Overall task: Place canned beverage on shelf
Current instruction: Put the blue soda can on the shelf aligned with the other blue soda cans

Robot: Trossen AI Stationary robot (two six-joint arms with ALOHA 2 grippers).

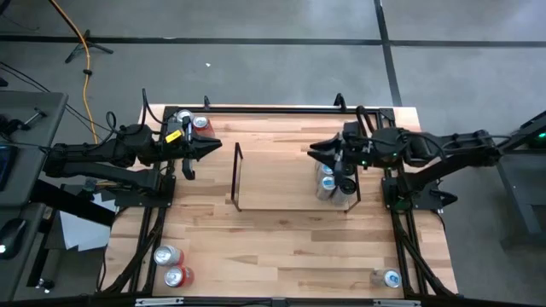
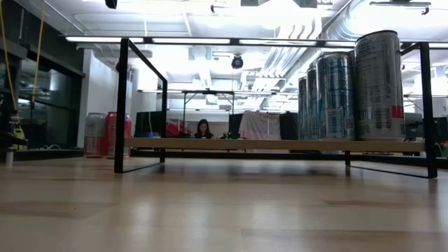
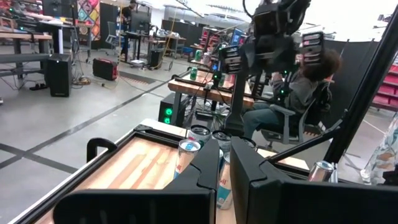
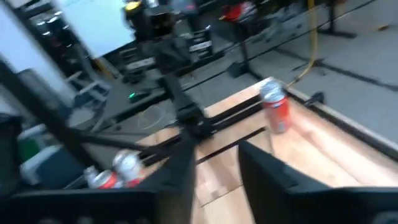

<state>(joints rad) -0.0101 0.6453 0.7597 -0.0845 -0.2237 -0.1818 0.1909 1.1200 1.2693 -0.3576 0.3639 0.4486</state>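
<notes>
Cans (image 1: pixel 327 179) stand in a short row at the right end of the shelf (image 1: pixel 238 179), right of centre in the high view, and the right gripper (image 1: pixel 314 152) hangs just above and beside them, its fingers pointing toward the middle of the table; in its own wrist view the two dark fingers stand apart with nothing between them. In the low view the same cans (image 2: pixel 378 84), tall and silver-blue, fill the upper right of the frame, upright and touching one another inside the thin black rods of the shelf (image 2: pixel 121 105), whose left part holds nothing. The left gripper (image 1: pixel 213 146) sits in the upper left of the high view, beside a red can (image 1: pixel 201 124) and a silver one (image 1: pixel 183 117) at the table's far corner, well apart from the shelf; its fingers are also spread and empty. Two red cans (image 1: pixel 173 265) stand near the lower left corner of the wooden table (image 1: pixel 281 247), and a single blue-topped can (image 1: pixel 390 278) stands near the lower right corner. Grey floor surrounds the table, with a yellow cable (image 1: pixel 86 77) at the upper left. Behind the shelf in the low view, a person (image 2: pixel 204 129) sits at a desk in a bright workshop.
</notes>
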